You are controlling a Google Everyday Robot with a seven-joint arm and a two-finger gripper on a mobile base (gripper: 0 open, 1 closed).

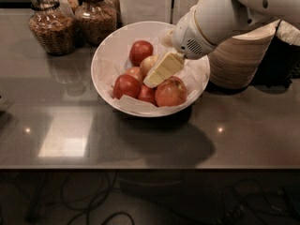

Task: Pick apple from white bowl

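The arm [243, 6] is thick, rounded and glossy white, built of smooth tubular shells. A small dark dot [266, 3] sits on its upper segment. A thin tan ring [202, 29] marks the seam before the wrist [185, 32], a blunt white housing with a patch of fine vent holes [191, 46] on its face. The gripper [157, 75] is a pale cream-yellow, flat-sided wedge with matte faces; it sits low inside the bowl [105, 55].

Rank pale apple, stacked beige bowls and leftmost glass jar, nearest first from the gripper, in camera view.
1. pale apple, by the gripper, in the white bowl.
2. stacked beige bowls, right.
3. leftmost glass jar, far left.
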